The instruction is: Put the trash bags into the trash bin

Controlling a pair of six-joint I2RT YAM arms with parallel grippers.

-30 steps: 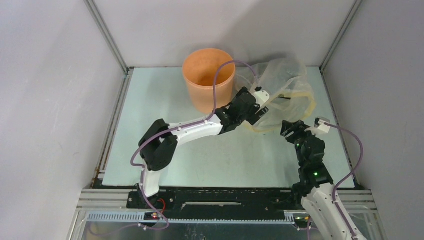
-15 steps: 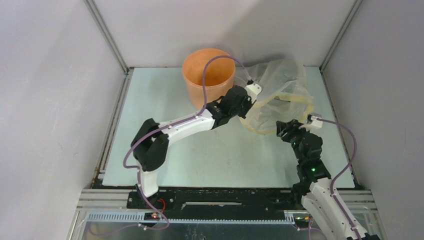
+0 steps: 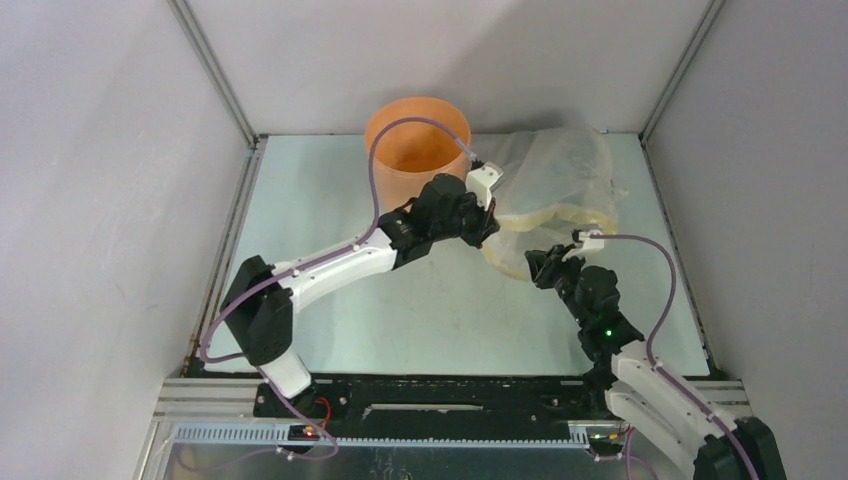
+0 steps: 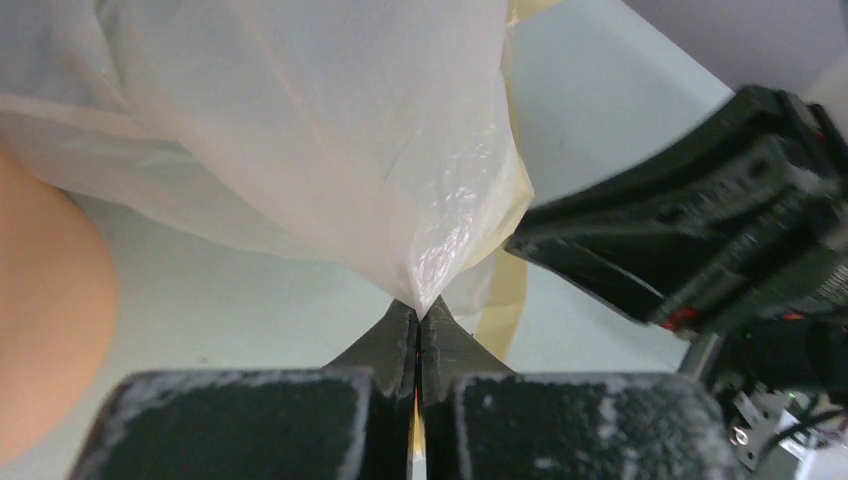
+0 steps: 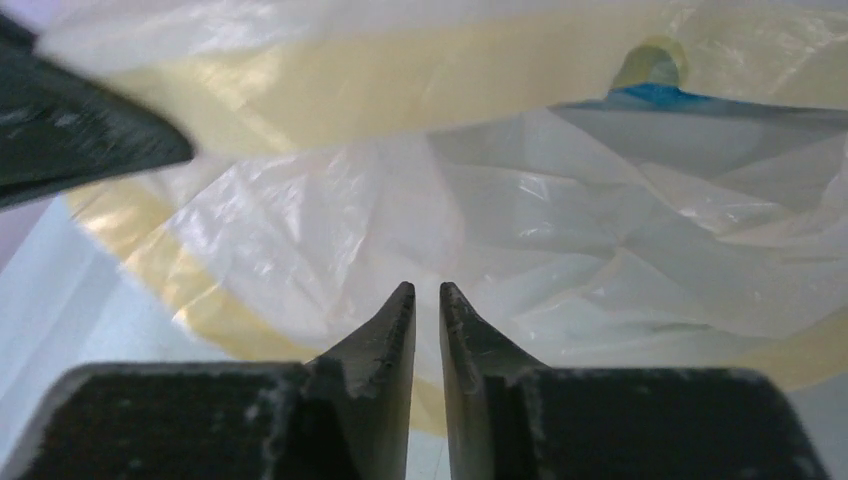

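- At the back of the bench (image 3: 320,210), just left of centre, the orange bin (image 3: 392,178) stands upright with its mouth facing up.
- Just right of the bin, a translucent yellowish bag (image 3: 560,180) lies crumpled on the bench. Whether it touches the bin's wall cannot be told.
- Left claw (image 4: 417,318): clenched, with a fold of the bag's near-left edge pinched between its tips. The plastic spreads upward from the pinch, and the bin's wall shows at the left edge of this wrist view.
- Right claw (image 5: 427,295): jaws almost together, a narrow gap showing between the tips. The tips point at the bag's yellow-banded edge, and contact with the plastic cannot be told.
- The two claws are near each other at the bag's near-left corner, the left one closer to the bin.
- The left arm reaches diagonally across the bench, and the right arm leans in from the near right.
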